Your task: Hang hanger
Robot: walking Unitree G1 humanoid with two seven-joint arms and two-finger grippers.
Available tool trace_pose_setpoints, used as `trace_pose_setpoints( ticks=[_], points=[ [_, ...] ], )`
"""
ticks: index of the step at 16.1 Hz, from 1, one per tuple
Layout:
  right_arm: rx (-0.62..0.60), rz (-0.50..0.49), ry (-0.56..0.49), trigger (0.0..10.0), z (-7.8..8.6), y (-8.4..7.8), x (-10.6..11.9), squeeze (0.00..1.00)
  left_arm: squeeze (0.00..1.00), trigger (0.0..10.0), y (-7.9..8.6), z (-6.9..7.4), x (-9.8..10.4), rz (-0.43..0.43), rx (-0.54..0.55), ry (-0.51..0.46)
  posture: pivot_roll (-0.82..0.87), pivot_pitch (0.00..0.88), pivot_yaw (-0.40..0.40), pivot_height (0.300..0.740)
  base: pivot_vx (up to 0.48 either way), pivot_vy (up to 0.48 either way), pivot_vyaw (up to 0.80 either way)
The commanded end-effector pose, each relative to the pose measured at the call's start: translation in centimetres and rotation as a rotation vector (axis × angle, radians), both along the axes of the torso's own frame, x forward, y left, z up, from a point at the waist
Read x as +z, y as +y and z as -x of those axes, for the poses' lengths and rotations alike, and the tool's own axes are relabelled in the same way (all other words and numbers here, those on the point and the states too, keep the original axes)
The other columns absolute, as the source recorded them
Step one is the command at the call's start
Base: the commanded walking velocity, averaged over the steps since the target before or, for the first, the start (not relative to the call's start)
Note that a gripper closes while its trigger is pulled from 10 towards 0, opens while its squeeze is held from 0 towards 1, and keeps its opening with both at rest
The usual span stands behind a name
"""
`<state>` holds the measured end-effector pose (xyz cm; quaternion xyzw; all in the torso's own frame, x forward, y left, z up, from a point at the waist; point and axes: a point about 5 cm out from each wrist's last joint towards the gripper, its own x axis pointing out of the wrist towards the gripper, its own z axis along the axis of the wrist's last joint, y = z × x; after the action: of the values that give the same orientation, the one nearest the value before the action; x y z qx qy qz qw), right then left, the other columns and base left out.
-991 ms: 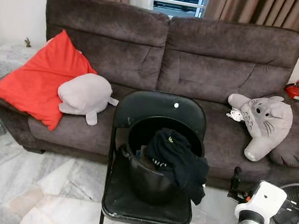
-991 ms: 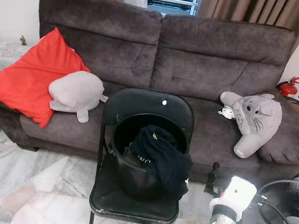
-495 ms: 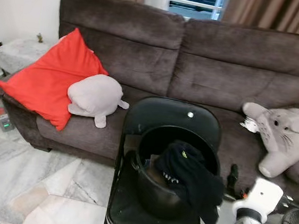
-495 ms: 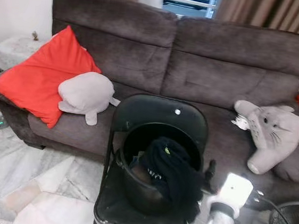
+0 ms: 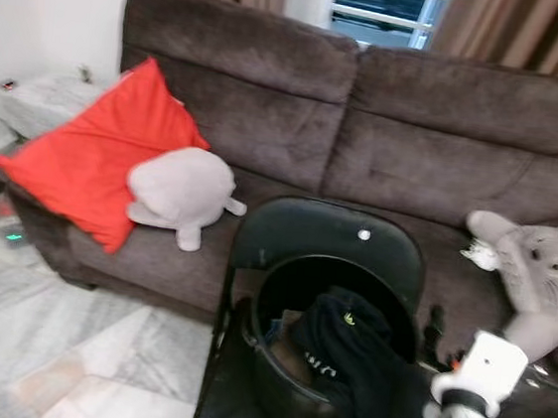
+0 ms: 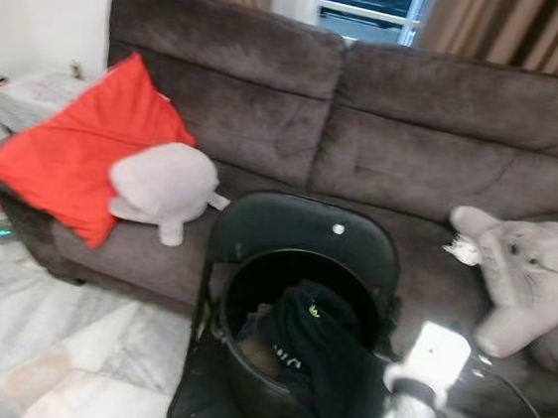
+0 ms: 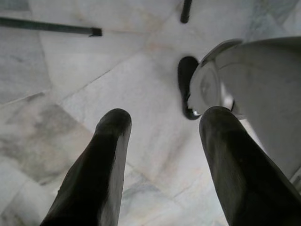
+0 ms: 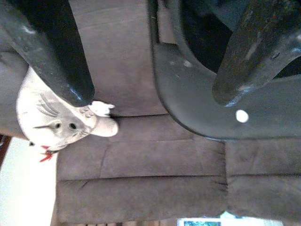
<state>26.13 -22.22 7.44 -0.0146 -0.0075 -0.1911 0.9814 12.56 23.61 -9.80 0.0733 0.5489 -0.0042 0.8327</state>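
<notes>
Black round plastic bucket (image 5: 287,370) with dark clothes (image 5: 349,351) on the black folding chair (image 5: 330,244) sits left-forward of the empty spread right gripper (image 8: 150,89), nearer than the spread, floor-pointing left gripper (image 7: 162,155); no hanger visible, maybe buried inside.

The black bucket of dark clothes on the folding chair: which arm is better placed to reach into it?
Probably the right. The right gripper, open, is raised beside the black bucket; the left gripper points down at the marble floor.
</notes>
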Motion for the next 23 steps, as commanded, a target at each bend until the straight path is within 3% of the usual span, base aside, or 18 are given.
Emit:
trace_pose_setpoints(
  ticks=[1,2,5,6,7,8,11,12,18,23],
  points=[
    [-0.035,0.069,0.005,10.0,0.8,-1.1,0.3,0.00,0.00,10.0,-0.2,0.3,-0.1,0.002,-0.006,0.019,0.04,0.000,-0.025,0.740,0.000,0.000,0.00],
    [-0.039,0.120,0.010,10.0,1.1,-1.3,0.5,0.00,0.00,10.0,-0.2,0.3,-0.1,0.003,-0.006,0.019,0.04,0.000,-0.025,0.740,0.000,0.000,0.00],
    [-0.107,0.644,0.139,10.0,3.9,-4.1,1.7,0.00,0.00,10.0,-0.2,0.2,-0.1,0.003,-0.020,0.023,0.02,0.000,-0.018,0.740,0.000,0.000,0.00],
    [-0.008,0.855,0.242,10.0,4.5,-5.1,1.6,0.00,0.00,10.0,-0.3,0.2,-0.1,0.006,-0.027,0.024,0.01,0.000,-0.015,0.740,0.000,0.000,0.00],
    [0.033,0.895,0.262,10.0,4.6,-5.3,1.5,0.00,0.00,10.0,-0.3,0.1,-0.1,0.006,-0.028,0.025,0.01,0.000,-0.015,0.740,0.000,0.000,0.00],
    [0.151,1.087,0.371,10.0,4.8,-5.9,0.9,0.00,0.00,10.0,-0.4,0.1,-0.1,0.008,-0.036,0.028,0.00,0.000,-0.018,0.740,0.000,0.000,0.00],
    [0.188,1.152,0.503,10.0,4.7,-6.9,-0.6,0.00,0.00,10.0,-0.4,0.0,-0.1,0.011,-0.031,0.025,0.00,0.000,-0.022,0.740,0.000,0.000,0.00],
    [0.232,1.212,0.535,10.0,4.2,-6.2,-1.2,0.00,0.00,10.0,-0.5,0.0,-0.1,0.017,-0.028,0.023,0.01,0.000,-0.024,0.740,0.000,0.000,0.00],
    [0.322,1.230,0.536,10.0,2.1,-3.8,-2.9,0.00,0.00,10.0,-0.6,-0.1,-0.1,0.025,-0.013,0.021,0.03,0.000,-0.037,0.740,0.000,0.000,0.00],
    [0.320,1.214,0.580,10.0,2.3,-3.5,-4.1,0.00,0.00,10.0,-0.6,-0.1,-0.1,0.029,-0.014,0.025,0.03,0.000,-0.034,0.740,0.000,0.000,0.00]
  ],
)
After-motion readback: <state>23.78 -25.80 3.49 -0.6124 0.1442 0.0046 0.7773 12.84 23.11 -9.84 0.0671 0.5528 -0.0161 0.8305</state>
